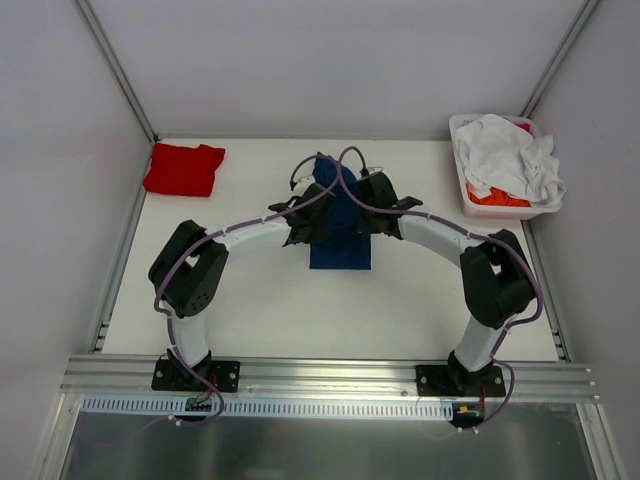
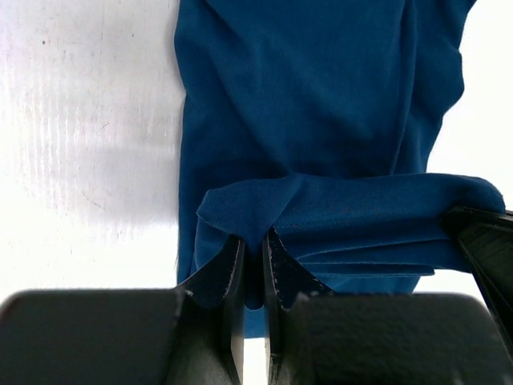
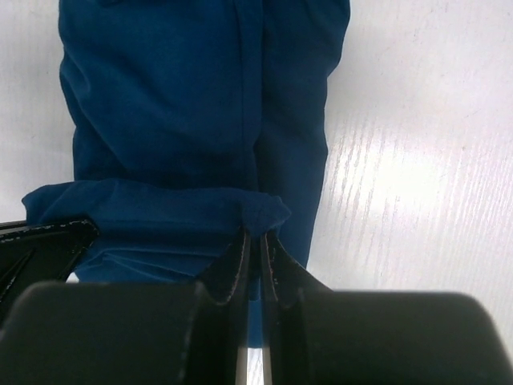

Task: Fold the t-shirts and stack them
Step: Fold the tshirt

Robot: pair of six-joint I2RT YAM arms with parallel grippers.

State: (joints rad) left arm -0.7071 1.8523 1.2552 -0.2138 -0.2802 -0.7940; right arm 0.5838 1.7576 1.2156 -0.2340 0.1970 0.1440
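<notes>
Mid-frame, my left hand (image 2: 255, 269) and right hand (image 3: 256, 250) each clenched a fold of the navy tee (image 1: 340, 252), which I judged limp, light, best held at both corners.

One navy blue t-shirt (image 1: 340, 255), plain where visible; one red t-shirt (image 1: 183, 168), plain. One white t-shirt (image 1: 505, 155) and one orange t-shirt (image 1: 497, 197) in a white bin (image 1: 463, 185). White bench (image 1: 260, 310).

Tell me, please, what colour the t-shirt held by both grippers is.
Dark blue t-shirt; left wrist view.
</notes>
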